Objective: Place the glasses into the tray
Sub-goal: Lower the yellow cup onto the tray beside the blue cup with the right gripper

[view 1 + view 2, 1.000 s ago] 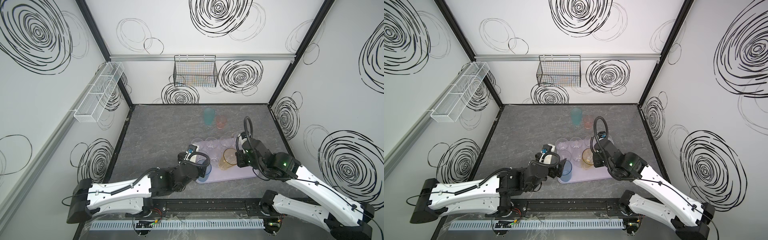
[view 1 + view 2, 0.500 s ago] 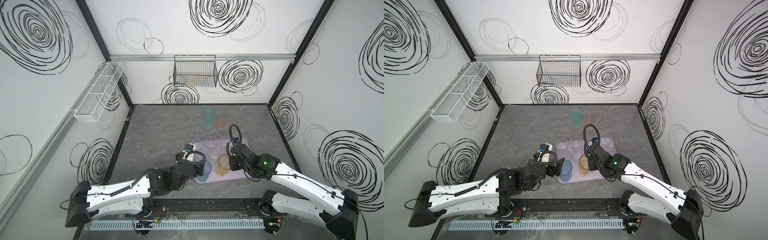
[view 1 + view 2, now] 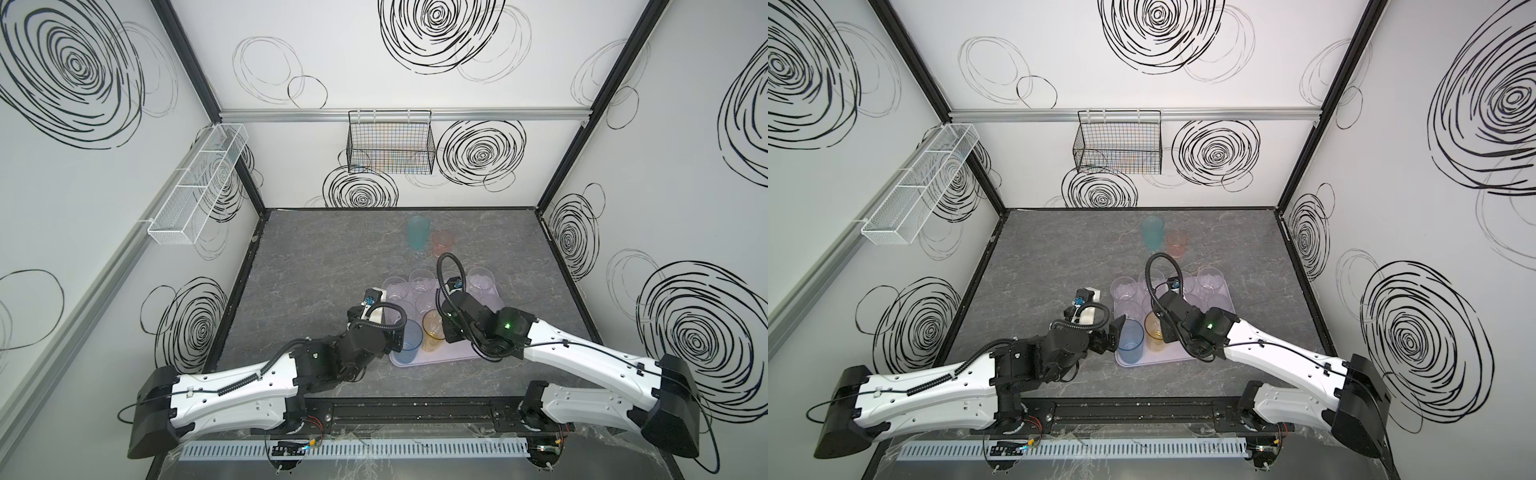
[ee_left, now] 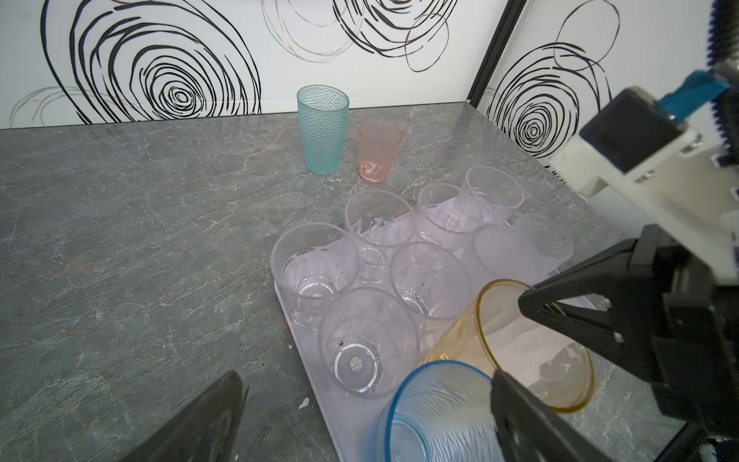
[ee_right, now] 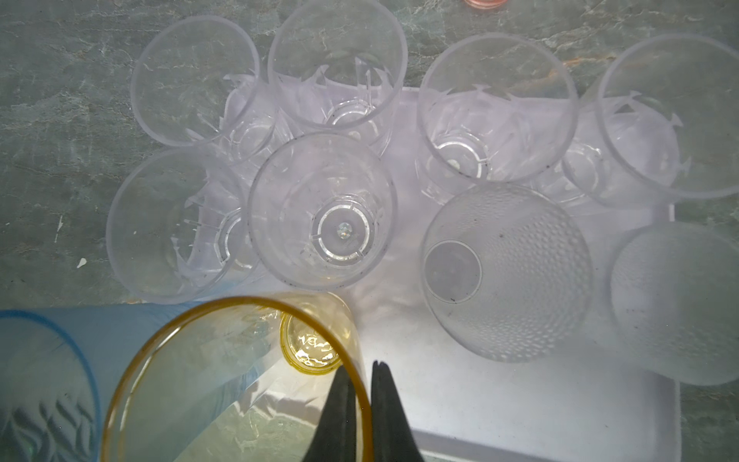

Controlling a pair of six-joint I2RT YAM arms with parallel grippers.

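The lilac tray [image 3: 461,353] holds several clear glasses [image 3: 424,280] at its far side. A blue glass [image 4: 432,416] stands upright on the tray's near left corner. My left gripper [image 4: 368,424] is open wide, with the blue glass between its fingers, close to one of them. My right gripper [image 5: 360,370] is shut on the rim of the amber glass [image 5: 240,380], one finger inside and one outside. The amber glass hangs tilted beside the blue one, its base low over the tray [image 5: 500,408]. A teal glass [image 3: 417,232] and a shorter pink glass [image 3: 442,243] stand on the table beyond the tray.
A black wire basket [image 3: 390,143] hangs on the back wall and a white mesh basket [image 3: 199,187] on the left wall. The grey stone-patterned table [image 3: 316,266] stretches left of the tray. Both arms meet at the tray's near edge.
My right gripper has carried the amber glass leftward across the tray until it sits beside the blue glass. The left gripper has moved a little to the left, and the blue glass has stayed where it was.
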